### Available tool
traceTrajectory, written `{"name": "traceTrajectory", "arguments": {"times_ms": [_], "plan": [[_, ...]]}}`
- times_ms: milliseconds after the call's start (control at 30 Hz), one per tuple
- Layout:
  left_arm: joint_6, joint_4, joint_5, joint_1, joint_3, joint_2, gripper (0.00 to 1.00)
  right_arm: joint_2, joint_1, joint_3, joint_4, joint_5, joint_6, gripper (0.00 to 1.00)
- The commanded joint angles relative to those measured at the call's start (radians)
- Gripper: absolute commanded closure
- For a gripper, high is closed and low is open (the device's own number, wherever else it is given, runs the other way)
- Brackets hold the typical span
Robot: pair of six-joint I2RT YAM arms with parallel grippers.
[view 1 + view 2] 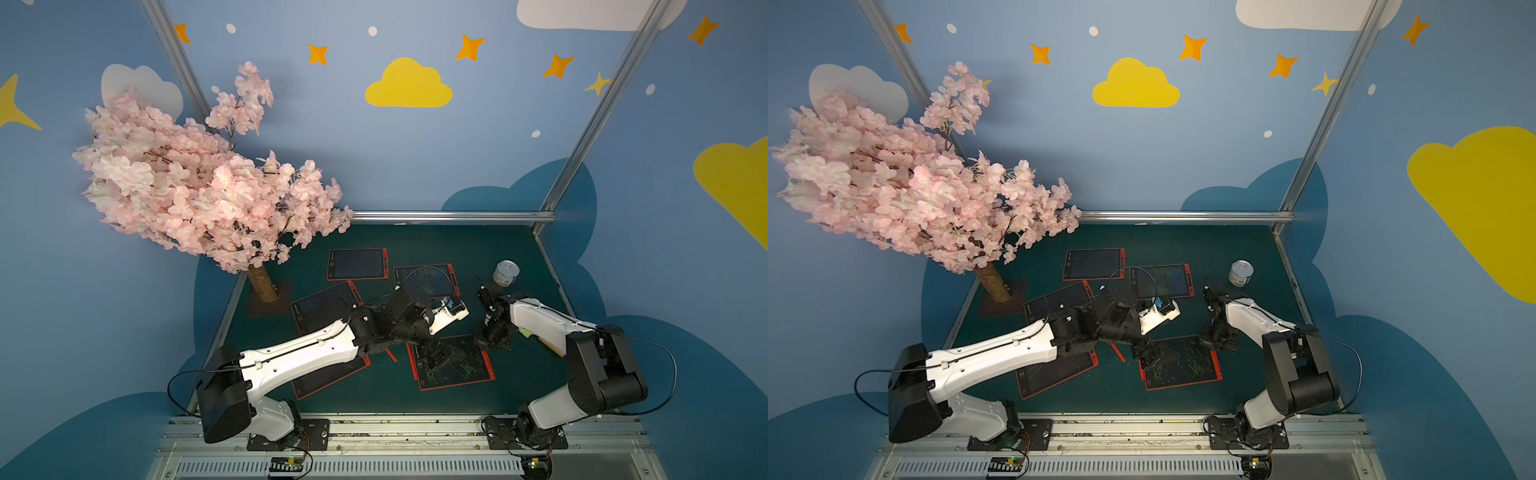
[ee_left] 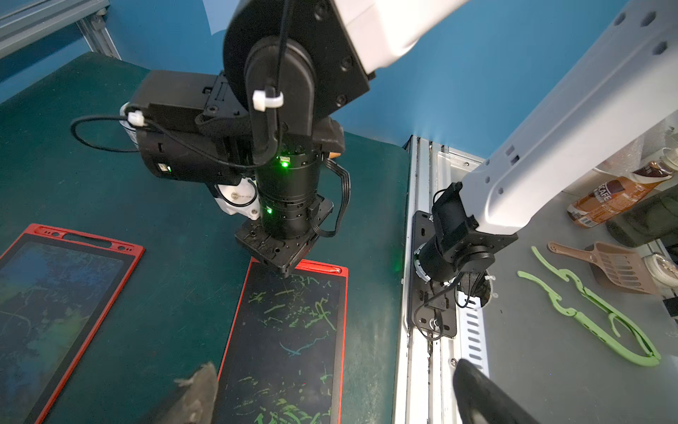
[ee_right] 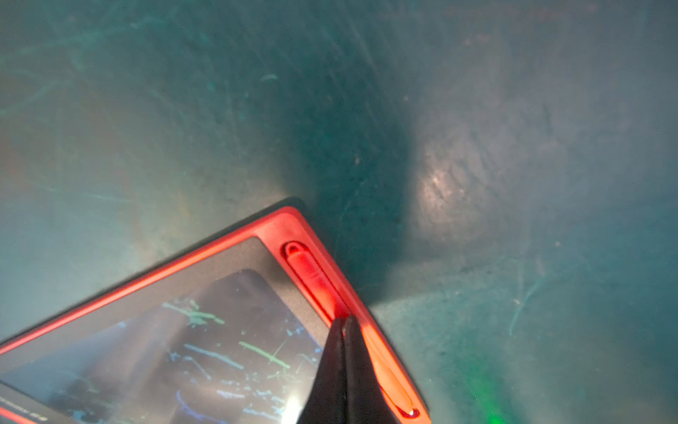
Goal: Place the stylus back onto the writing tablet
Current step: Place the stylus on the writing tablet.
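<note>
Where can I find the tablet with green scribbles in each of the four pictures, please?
Top view: scribbled tablet at the table's front, right of middle.
Top view: scribbled tablet, same place.
Left wrist: scribbled tablet beneath the right claw.
Right wrist: scribbled tablet, one corner only.
Shared landmark: the shut right claw at its red edge.

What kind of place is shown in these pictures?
Probably a robot test booth, decorated like a playroom: a blue painted wall with a yellow cloud, a silver aluminium frame post and a pink artificial blossom tree.

blue cloud-and-star walls (image 1: 415, 166), dark green tabletop (image 1: 440, 243)
</note>
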Motion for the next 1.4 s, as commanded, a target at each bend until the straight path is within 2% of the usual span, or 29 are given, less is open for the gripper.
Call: {"name": "traceTrajectory", "arguments": {"times_ms": [0,300,467,600,700,1067,1200,1367], "plan": [[0.010,-0.005,-0.001,-0.003,0.004,-0.022,0.01,0.064,0.018,-0.009,-0.008,0.057,0.014,1.00],[0.009,-0.003,-0.015,-0.003,0.002,-0.026,0.01,0.015,0.028,-0.030,0.016,0.053,0.007,1.00],[-0.001,-0.008,-0.028,-0.003,0.006,-0.020,0.01,-0.068,0.028,-0.047,0.034,0.046,0.007,0.89],[-0.022,-0.002,-0.116,0.000,0.002,-0.007,0.01,-0.161,0.039,-0.047,0.053,0.026,-0.010,0.81],[-0.076,-0.035,-0.164,0.003,0.013,0.006,0.01,-0.261,0.045,-0.061,0.072,-0.001,-0.049,0.67],[-0.527,-0.169,-0.377,0.003,-0.055,0.010,0.01,-0.586,0.045,-0.105,0.117,-0.143,-0.143,0.04],[-0.697,-0.211,-0.391,0.003,-0.107,-0.005,0.01,-0.687,0.039,-0.117,0.143,-0.112,-0.174,0.03],[-0.915,-0.295,-0.413,0.002,-0.151,0.006,0.00,-0.767,0.038,-0.132,0.171,-0.092,-0.128,0.03]]}}
